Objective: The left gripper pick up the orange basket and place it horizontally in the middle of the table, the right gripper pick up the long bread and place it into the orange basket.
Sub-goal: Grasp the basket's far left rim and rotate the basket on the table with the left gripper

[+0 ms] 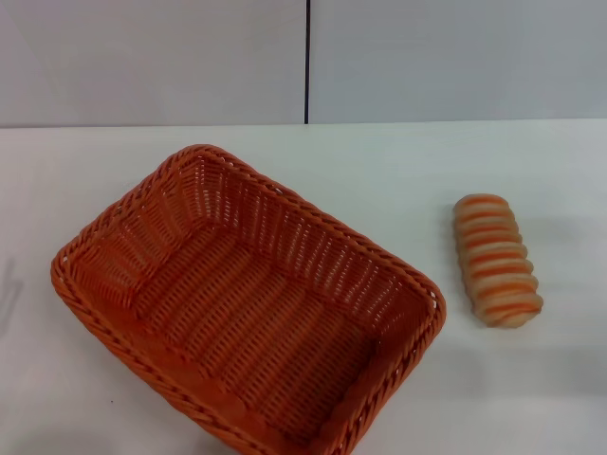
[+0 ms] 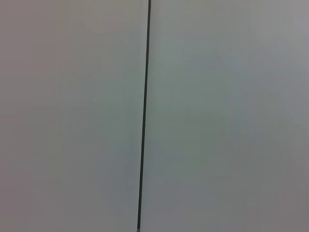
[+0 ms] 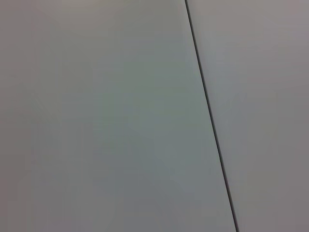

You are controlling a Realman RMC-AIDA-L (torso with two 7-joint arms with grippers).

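The orange basket (image 1: 247, 303) lies on the white table (image 1: 379, 161), left of centre, turned diagonally with one corner toward the back and its near corner at the table's front edge. It holds nothing. The long bread (image 1: 495, 259), striped orange and cream, rests on the table to the right of the basket, apart from it, lengthwise front to back. Neither gripper shows in the head view. Both wrist views show only the pale grey wall with its dark seam.
A pale grey wall (image 1: 152, 57) with a dark vertical seam (image 1: 307, 57) rises behind the table. A faint shadow falls on the table's left edge (image 1: 8, 294).
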